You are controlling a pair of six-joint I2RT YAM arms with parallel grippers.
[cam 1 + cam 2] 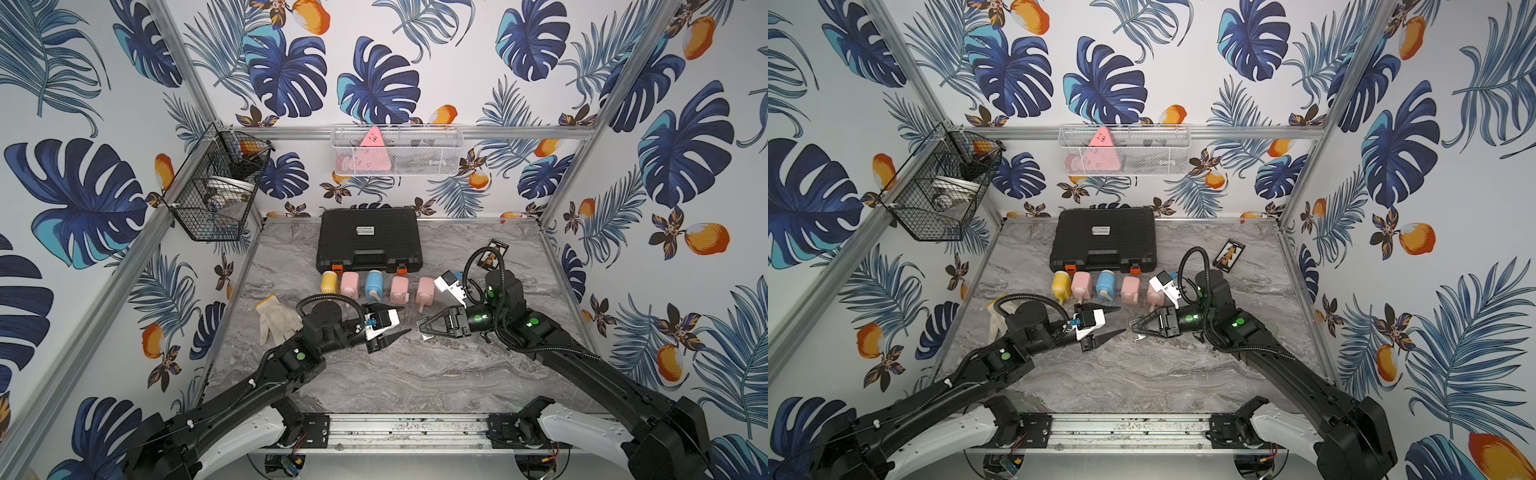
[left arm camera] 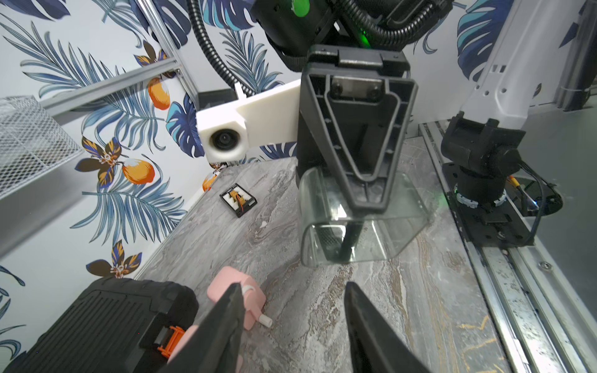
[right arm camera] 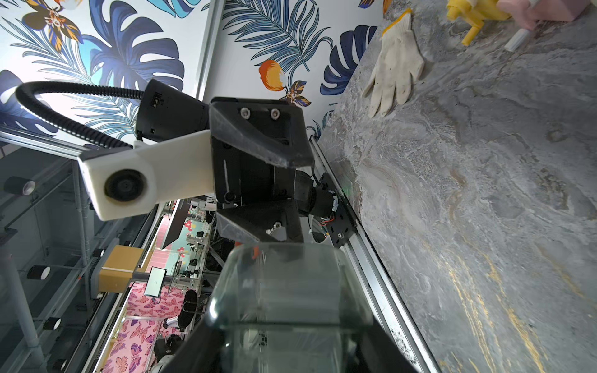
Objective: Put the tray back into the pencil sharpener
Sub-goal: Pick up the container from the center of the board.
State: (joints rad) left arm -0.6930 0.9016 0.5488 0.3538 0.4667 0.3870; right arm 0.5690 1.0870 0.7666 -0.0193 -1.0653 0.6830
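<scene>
Step in hand: I hold the clear plastic tray in the right gripper, lifted well above the grey marbled tabletop; insertion not yet done.
Right gripper: fingers clamped on the tray, both outside, on opposite sides.
Left gripper: jaws partly apart, nothing between them; it faces the tray from close by.
Sharpeners: row of five small crank sharpeners, yellow, pink, blue, pink, pink, before the black plastic case. The end pink sharpener is nearest the tray.
Empty slot: I cannot tell which one lacks its tray.
Next move, my judgement: left closes on the tray and takes it over, right lets go.
</scene>
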